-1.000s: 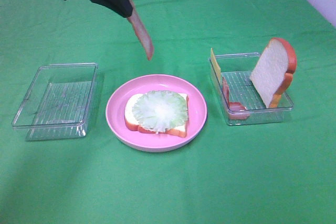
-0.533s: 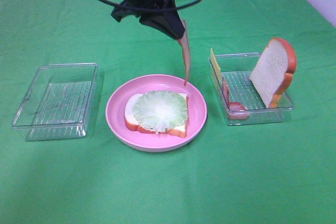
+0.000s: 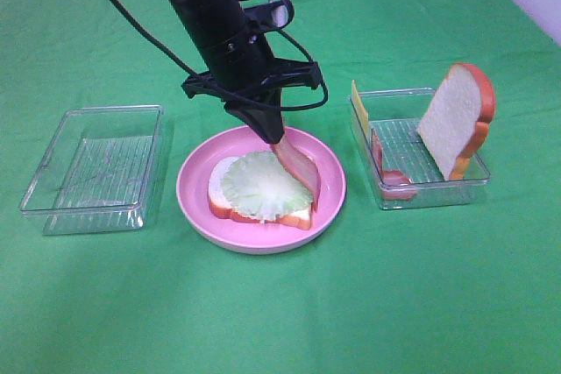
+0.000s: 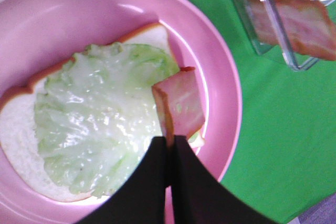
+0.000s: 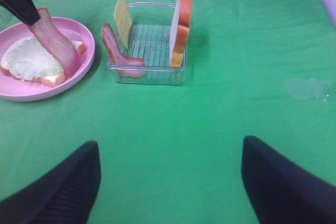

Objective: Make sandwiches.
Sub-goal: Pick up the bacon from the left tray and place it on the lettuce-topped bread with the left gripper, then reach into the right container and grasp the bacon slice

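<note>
Holds reddish-pink bacon strip (image 3: 296, 164) in left jaws against pale green lettuce (image 3: 261, 185) mid-frame; awaits yellow cheese slice (image 3: 357, 104), white bread slice (image 3: 451, 124); right jaws wide.

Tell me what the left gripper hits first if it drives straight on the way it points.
The left gripper holds the bacon strip; past that, probably the edge of the lettuce, or the pink plate beside it. Depth unclear.

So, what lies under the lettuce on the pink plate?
A white bread slice lies under the lettuce, only its edges showing. Its middle is covered; anything between them is hidden.
</note>
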Tool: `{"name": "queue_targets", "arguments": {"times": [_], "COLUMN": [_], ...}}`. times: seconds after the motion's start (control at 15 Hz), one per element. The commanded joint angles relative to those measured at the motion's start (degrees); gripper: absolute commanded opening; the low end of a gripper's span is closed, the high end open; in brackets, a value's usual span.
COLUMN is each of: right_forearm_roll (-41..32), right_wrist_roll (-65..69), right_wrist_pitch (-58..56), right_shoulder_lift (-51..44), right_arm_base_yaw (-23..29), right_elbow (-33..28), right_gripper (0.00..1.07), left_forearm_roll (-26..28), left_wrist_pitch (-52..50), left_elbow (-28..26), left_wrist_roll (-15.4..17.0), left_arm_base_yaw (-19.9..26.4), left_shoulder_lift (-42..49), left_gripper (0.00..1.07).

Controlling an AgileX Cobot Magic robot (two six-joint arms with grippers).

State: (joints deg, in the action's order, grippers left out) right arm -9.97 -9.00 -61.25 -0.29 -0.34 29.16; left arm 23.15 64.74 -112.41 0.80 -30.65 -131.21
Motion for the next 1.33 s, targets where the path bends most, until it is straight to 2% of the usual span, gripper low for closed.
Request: {"name": "queue_targets", "arguments": {"times": [0.07, 0.2, 0.27, 0.33, 0.4, 0.47, 0.53, 0.6, 0.73, 0.93, 1.07, 1.13, 1.33], "right_forearm_roll": [-0.1, -0.1, -0.1, -0.1, -0.1, -0.1, -0.1, -0.1, -0.1, -0.1, -0.1, -0.1, -0.1], "right_wrist_roll": [0.1, 0.1, 0.1, 0.1, 0.1, 0.1, 0.1, 0.1, 0.1, 0.1, 0.1, 0.1, 0.1], "right_wrist_pitch": [0.5, 0.5, 0.5, 0.5, 0.5, 0.5, 0.5, 0.5, 0.5, 0.5, 0.5, 0.5, 0.5], "right_shoulder_lift": [-0.8, -0.8, -0.8, -0.8, -0.8, -0.8, -0.8, -0.8, -0.8, -0.8, -0.8, -0.8, -0.8], "right_arm_base_yaw": [-0.3, -0.3, -0.3, -0.3, -0.3, -0.3, -0.3, -0.3, -0.3, -0.3, -0.3, -0.3, -0.3], "right_elbow": [-0.1, -0.1, -0.1, -0.1, -0.1, -0.1, -0.1, -0.1, -0.1, -0.1, -0.1, -0.1, -0.1], "right_gripper": [0.71, 0.71, 0.71, 0.71, 0.71, 0.71, 0.71, 0.71, 0.71, 0.71, 0.71, 0.71, 0.71], "left_forearm_roll": [-1.5, -3.8, -4.7, -6.5, -8.0, -8.0, -8.1, -8.8, -11.8, -13.2, -16.0, -17.3, -17.7], "left_wrist_pitch": [2.6, 3.9, 4.0, 4.0, 4.2, 5.4, 6.2, 7.8, 9.3, 9.2, 9.2, 9.2, 9.2], "left_elbow": [-0.1, -0.1, -0.1, -0.1, -0.1, -0.1, -0.1, -0.2, -0.2, -0.2, -0.1, -0.1, 1.0], "left_wrist_roll": [3.6, 8.1, 9.3, 11.7, 13.3, 13.4, 13.3, 13.3, 11.9, 12.1, 12.1, 11.7, 10.2], "left_arm_base_yaw": [-0.2, -0.2, -0.2, -0.2, -0.2, -0.2, -0.2, -0.2, -0.2, -0.2, -0.2, -0.2, -0.2], "left_shoulder_lift": [-1.3, -1.3, -1.1, -0.7, -0.4, -0.4, -0.4, -0.4, 0.7, 6.9, 14.6, 23.0, 33.7], "left_gripper": [0.0, 0.0, 0.0, 0.06, 0.29, 0.44, 0.57, 0.64, 0.63, 0.63, 0.63, 0.63, 0.63]}}
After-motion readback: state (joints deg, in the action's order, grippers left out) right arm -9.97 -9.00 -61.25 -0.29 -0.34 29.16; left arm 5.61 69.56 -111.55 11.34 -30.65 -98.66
